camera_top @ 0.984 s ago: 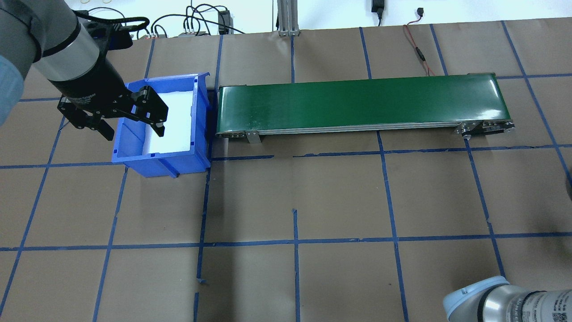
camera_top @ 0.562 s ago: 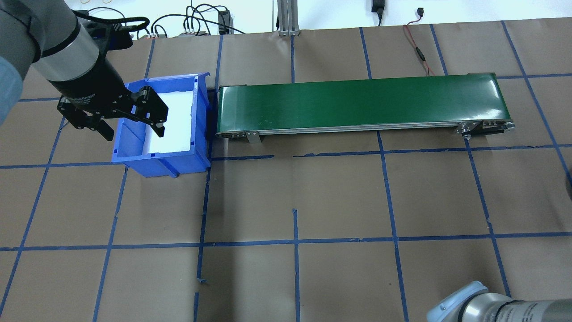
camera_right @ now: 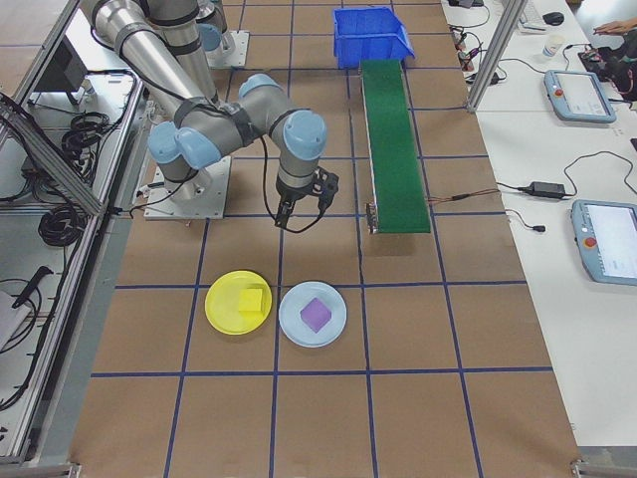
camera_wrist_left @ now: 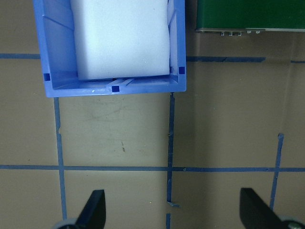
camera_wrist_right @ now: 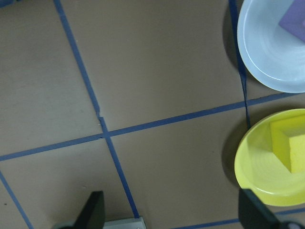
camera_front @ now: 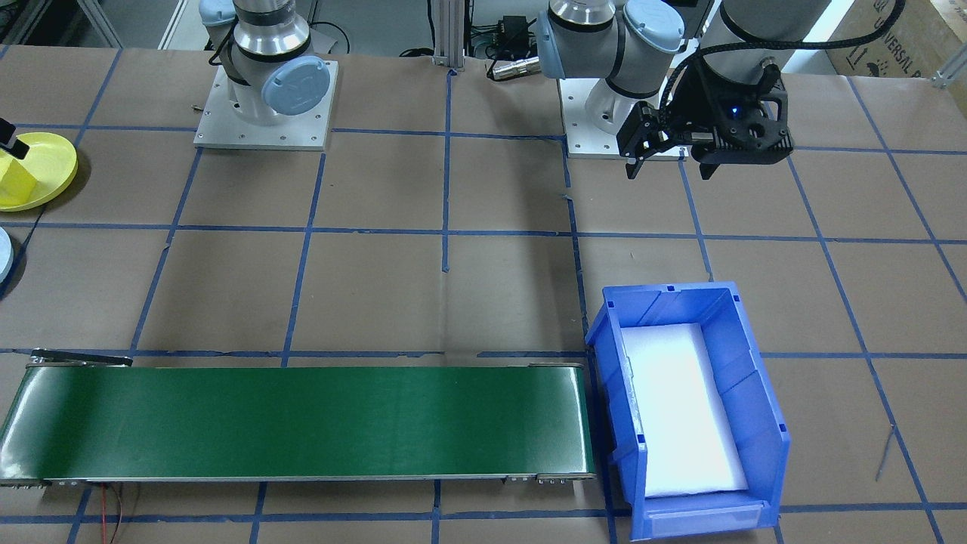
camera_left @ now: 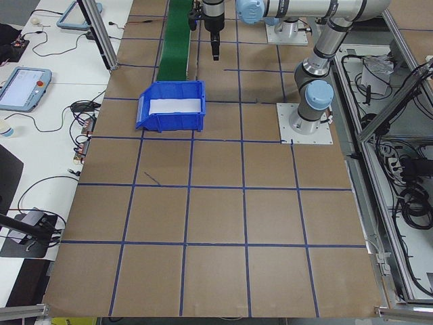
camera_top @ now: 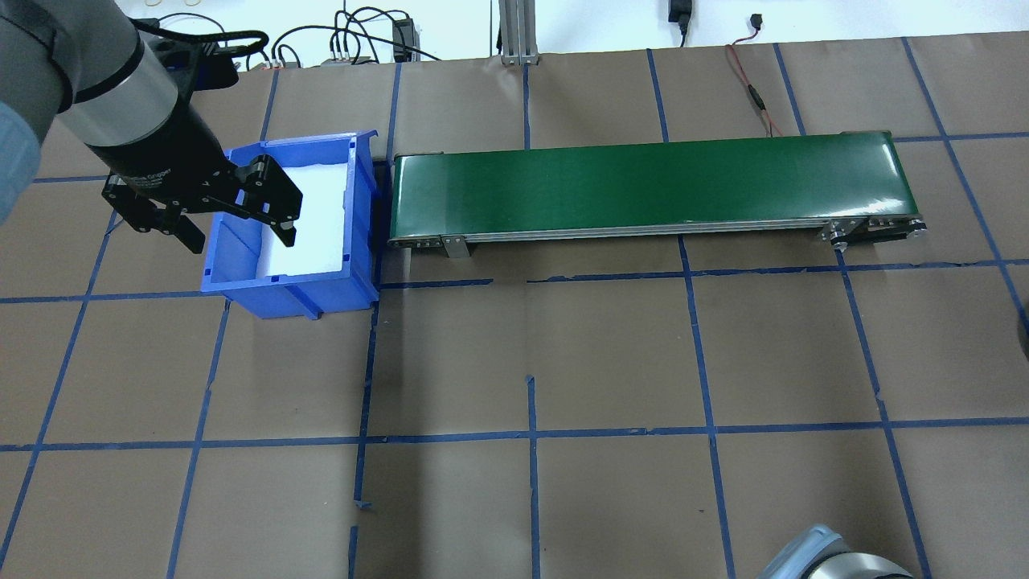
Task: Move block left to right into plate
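Both claws are spread wide and carrying nothing: the left gripper (camera_top: 233, 217) hangs with its black fingers apart short of the blue plastic bin (camera_top: 363, 209), over the brown paper-covered table (camera_top: 611, 354). Through the left wrist camera that same left gripper (camera_wrist_left: 171, 214) shows two dark fingertips at the bottom corners, the bin (camera_wrist_left: 178, 47) ahead of it and a corner of the long green conveyor belt (camera_wrist_left: 252, 14) ahead and off to one side. Over on the other side, the right gripper (camera_right: 302, 204) hovers above bare table near the yellow plate, fingers parted and pointing down. From its wrist camera, the right gripper (camera_wrist_right: 174, 214) has the round yellow plastic plate (camera_wrist_right: 252, 171) ahead and to one side, and a yellow foam block (camera_wrist_right: 291, 145) is lying inside that plate. Just beyond sits a pale blue round plate (camera_wrist_right: 259, 52) with a purple block (camera_wrist_right: 294, 21) in it. The two plates lie side by side, close together, with a blue tape line (camera_wrist_right: 240, 71) running past them.
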Controlling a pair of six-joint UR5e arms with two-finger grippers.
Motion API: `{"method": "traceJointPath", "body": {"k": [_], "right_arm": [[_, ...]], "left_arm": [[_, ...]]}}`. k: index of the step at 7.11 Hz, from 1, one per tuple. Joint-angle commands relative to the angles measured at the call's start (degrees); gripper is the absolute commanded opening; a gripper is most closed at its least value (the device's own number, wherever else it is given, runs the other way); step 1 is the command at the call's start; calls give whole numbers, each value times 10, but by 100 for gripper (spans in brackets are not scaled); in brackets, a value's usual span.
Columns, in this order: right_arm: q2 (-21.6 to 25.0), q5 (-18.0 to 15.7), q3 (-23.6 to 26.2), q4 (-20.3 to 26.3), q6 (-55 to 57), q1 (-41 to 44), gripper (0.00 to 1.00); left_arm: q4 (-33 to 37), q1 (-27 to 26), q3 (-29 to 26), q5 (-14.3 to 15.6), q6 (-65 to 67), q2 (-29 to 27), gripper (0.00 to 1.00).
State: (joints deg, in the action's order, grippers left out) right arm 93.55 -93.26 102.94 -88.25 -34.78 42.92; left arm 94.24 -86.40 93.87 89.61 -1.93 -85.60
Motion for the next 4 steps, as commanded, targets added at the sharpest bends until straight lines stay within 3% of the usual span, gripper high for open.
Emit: {"method": "traceJointPath", "body": {"k": [1,2,3,4], "right_arm": [[45,2,-34,38,29,107,100],[65,27,-49,87,78,155,100],[68,69,-82,94,145,226,100],[62,68,-107,89,211,316,100]], "left_arm": [[1,0,0,0,0,0,100],[1,0,0,0,0,0,100],[1,0,0,0,0,0,100],[0,0,0,0,0,0,100]]}}
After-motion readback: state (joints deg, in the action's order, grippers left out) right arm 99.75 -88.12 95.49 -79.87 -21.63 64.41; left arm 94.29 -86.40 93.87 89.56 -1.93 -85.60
